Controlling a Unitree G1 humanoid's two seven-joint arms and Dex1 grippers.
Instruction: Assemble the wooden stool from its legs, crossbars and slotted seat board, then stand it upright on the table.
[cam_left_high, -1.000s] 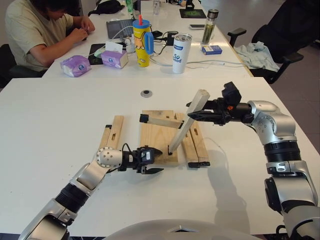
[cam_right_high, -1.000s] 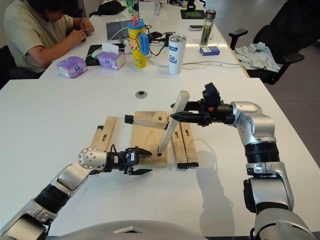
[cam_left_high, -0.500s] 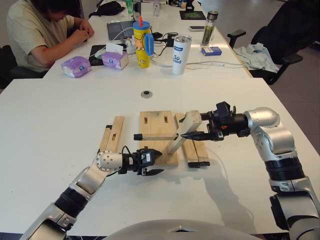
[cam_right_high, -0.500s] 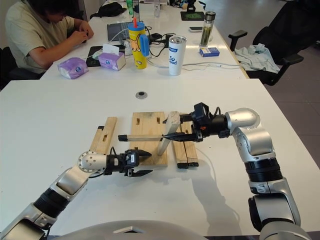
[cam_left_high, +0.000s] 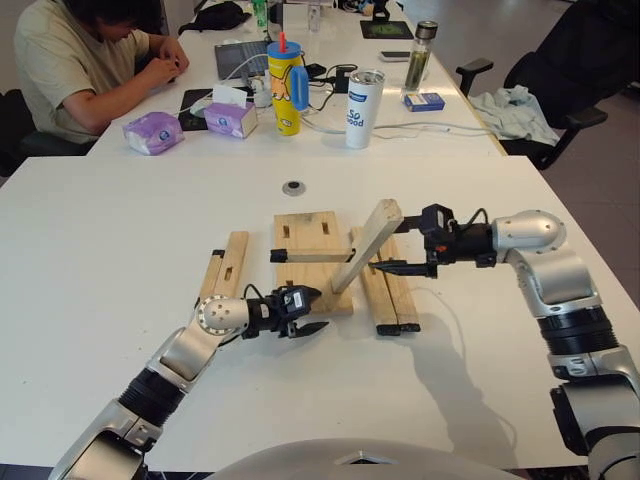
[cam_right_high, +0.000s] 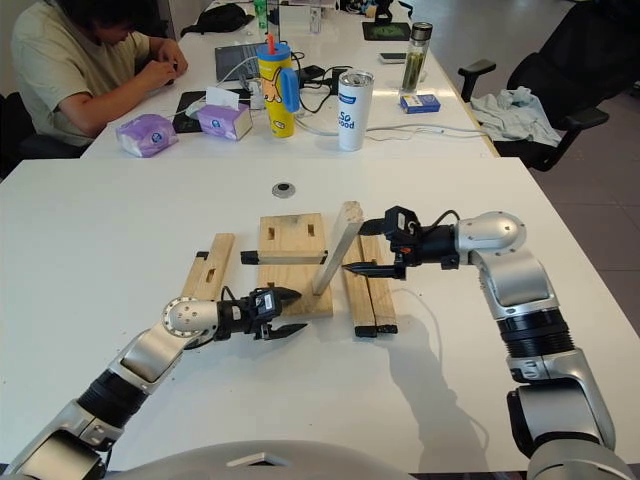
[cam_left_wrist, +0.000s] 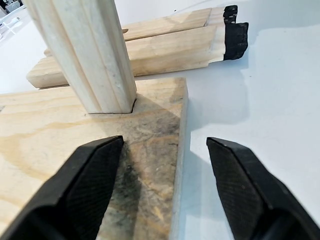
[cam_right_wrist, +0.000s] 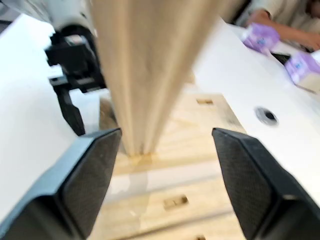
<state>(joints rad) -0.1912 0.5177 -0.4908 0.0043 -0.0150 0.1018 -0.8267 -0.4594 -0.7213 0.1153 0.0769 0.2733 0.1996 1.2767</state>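
On the white tabletop (cam_left_high: 130, 230), from the left eye view, we see the slotted seat board (cam_left_high: 310, 232) lying flat. A leg (cam_left_high: 365, 245) rises tilted from near its front right corner, and a crossbar (cam_left_high: 310, 256) reaches from that leg leftward across the board. Our right hand (cam_left_high: 388, 250) is spread around the leg's upper half. Our left hand (cam_left_high: 320, 308) is spread at the board's near edge. Two loose legs (cam_left_high: 392, 295) lie side by side just right of the board, and another slotted piece (cam_left_high: 225, 265) lies to its left.

From the left wrist we see the hand's fingers (cam_left_wrist: 87, 190) wide apart, one over the board and one over bare tabletop. The leg's foot meets the board just ahead.

From the right wrist we see the leg standing between two parted fingers (cam_right_wrist: 90, 175) that are not closed on it.
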